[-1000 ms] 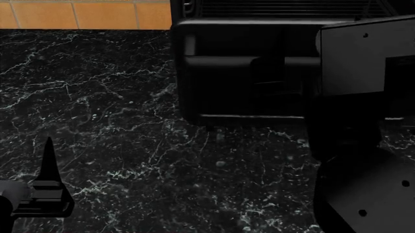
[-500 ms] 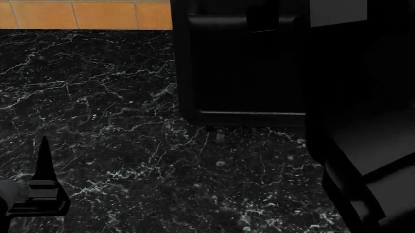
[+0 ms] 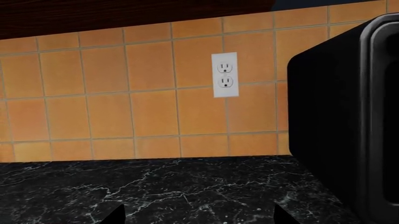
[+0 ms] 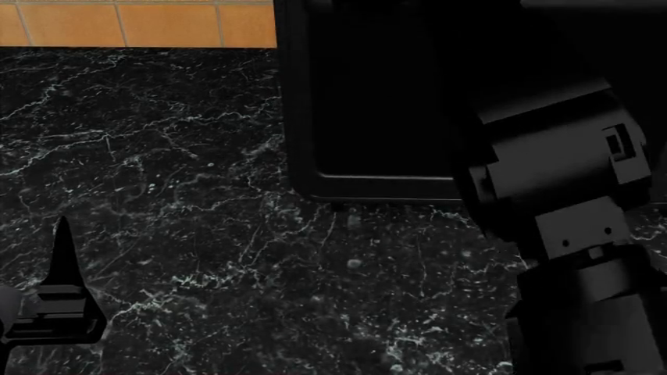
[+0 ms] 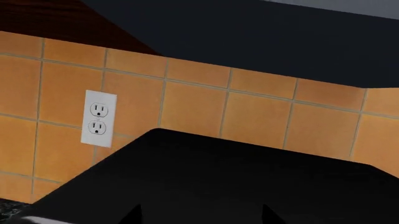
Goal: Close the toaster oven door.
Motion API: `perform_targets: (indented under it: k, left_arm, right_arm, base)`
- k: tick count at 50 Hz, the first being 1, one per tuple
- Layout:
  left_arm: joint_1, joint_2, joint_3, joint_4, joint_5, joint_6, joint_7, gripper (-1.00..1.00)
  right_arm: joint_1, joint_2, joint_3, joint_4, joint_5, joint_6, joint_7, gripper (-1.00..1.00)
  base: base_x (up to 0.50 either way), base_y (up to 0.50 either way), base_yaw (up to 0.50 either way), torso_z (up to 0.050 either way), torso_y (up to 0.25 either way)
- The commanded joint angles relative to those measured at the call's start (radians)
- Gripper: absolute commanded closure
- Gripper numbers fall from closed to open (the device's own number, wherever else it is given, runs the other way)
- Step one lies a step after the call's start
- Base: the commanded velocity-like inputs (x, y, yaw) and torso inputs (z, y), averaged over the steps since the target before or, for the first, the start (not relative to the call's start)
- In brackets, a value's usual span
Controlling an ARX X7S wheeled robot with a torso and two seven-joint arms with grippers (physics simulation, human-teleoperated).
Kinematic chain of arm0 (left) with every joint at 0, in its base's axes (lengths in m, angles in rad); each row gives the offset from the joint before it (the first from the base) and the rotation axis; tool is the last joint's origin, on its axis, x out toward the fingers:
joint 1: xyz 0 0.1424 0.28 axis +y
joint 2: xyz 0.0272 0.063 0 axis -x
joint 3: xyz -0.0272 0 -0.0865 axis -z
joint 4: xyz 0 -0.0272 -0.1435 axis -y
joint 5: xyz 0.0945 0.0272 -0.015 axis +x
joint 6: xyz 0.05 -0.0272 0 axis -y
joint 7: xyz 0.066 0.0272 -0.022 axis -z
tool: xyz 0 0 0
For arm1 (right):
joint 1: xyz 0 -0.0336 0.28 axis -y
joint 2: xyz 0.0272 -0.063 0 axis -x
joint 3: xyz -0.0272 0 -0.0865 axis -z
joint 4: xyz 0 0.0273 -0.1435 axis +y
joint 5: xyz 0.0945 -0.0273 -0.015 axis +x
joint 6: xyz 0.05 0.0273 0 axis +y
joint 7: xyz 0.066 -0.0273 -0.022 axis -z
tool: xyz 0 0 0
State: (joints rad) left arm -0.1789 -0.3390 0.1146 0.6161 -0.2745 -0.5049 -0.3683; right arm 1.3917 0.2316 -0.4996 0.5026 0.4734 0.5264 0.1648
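Observation:
The toaster oven (image 4: pixel 376 94) is a black box at the back of the counter, right of centre in the head view. Its door (image 4: pixel 388 117) stands upright against the front, and no racks show. The left wrist view shows the oven's side (image 3: pixel 330 116) and the door's rounded frame (image 3: pixel 381 112) flush with it. My right gripper (image 5: pixel 201 215) is open above the oven's top (image 5: pixel 218 177) with nothing between its fingers. My right arm (image 4: pixel 552 164) covers the oven's right part. My left gripper (image 3: pixel 199 215) is open low over the counter, left of the oven.
The black marble counter (image 4: pixel 208 195) stretches left of and in front of the oven. An orange tiled wall (image 3: pixel 124 93) with a white outlet (image 3: pixel 224 74) stands behind. One left finger (image 4: pixel 61 250) shows at the near left. A dark cabinet (image 5: pixel 249 42) hangs above.
The door swung up from partly open, with racks showing, to upright against the oven. My right arm rose with it and now covers the oven's right. The left gripper slid slightly left.

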Motion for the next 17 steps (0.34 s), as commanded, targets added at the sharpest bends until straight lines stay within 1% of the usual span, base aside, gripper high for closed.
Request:
perform_targets:
  k: [1,10,17]
  left_arm:
    - [0.002,-0.001,0.000,-0.008,-0.003,0.008,-0.002,-1.00]
    - [0.000,-0.003,0.001,-0.024,-0.005,0.017,-0.001,-1.00]
    - [0.000,-0.003,0.005,-0.032,-0.005,0.022,-0.001,-1.00]
  right_arm:
    - [0.017,-0.124,0.008,0.806,-0.029,-0.085,-0.146,-1.00]
    - [-0.002,-0.150,0.206,0.806,-0.244,-0.063,-0.164,-1.00]
    - [-0.007,-0.156,0.304,0.806,-0.344,-0.062,-0.186,-1.00]
  base:
    - [0.00,0.00,0.01,0.000,0.000]
    - [0.01,0.00,0.01,0.000,0.000]
    - [0.00,0.00,0.00,0.000,0.000]
